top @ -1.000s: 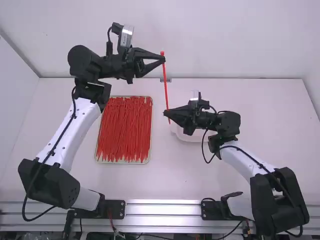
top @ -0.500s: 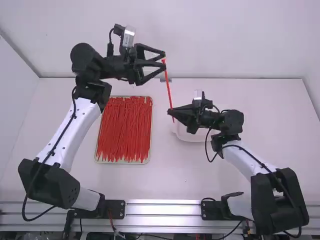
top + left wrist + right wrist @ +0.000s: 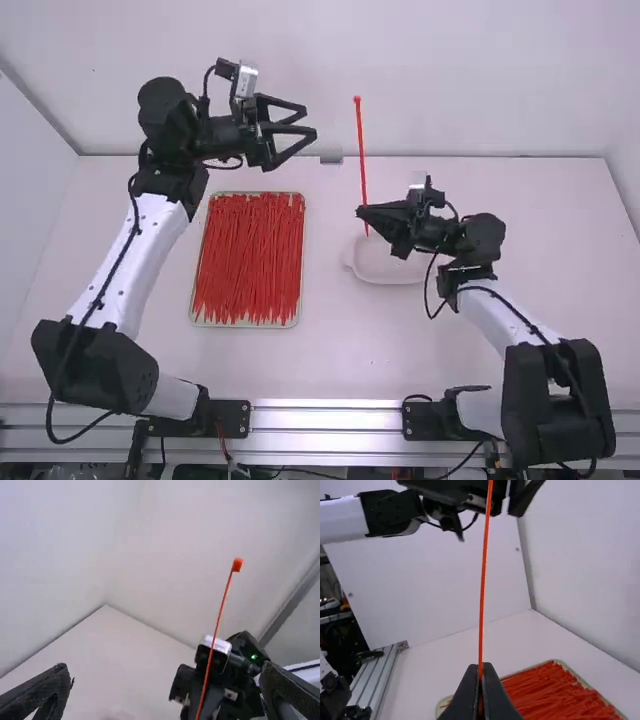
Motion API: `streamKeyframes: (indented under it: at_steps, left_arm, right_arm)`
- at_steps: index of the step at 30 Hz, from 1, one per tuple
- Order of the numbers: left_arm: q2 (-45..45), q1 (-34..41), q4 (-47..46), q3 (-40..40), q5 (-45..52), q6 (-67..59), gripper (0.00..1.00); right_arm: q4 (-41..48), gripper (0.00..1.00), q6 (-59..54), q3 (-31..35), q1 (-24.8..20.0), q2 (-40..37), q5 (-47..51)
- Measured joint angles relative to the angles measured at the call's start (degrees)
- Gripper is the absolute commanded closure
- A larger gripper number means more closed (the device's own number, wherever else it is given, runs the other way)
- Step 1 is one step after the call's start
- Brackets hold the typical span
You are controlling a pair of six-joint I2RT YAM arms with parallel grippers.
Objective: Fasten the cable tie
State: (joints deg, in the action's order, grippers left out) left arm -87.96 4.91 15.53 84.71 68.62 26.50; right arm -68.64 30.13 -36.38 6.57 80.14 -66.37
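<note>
Over the worktop (image 3: 560, 230), right of the tray (image 3: 245, 325) of loose red ties, the cable tie (image 3: 361, 165) is held nearly upright, its long axis vertical and its head (image 3: 357, 99) uppermost. Its lower end is clamped between the closed fingers of the right hand (image 3: 363, 213). The left hand (image 3: 308, 120) is spread wide and empty. It is level with the tie's upper stretch, near it but apart, having just let go of the head end.
</note>
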Motion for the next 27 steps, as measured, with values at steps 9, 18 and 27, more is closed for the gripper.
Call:
streamKeyframes:
  at_steps: [9,18,27]
  left_arm:
    - [0.0,-0.4,-7.2,0.0,0.1,-7.3,0.01]
    - [0.0,-0.4,-7.7,0.0,0.1,-10.0,0.01]
    - [0.0,-0.4,-7.8,0.0,0.1,-10.6,0.01]
  right_arm:
    - [6.5,1.00,-0.9,0.0,-4.1,0.0,3.6]
    - [12.6,1.00,-2.1,-1.1,-6.9,0.0,11.1]
    - [37.8,1.00,-9.4,-12.1,-6.4,0.0,22.4]
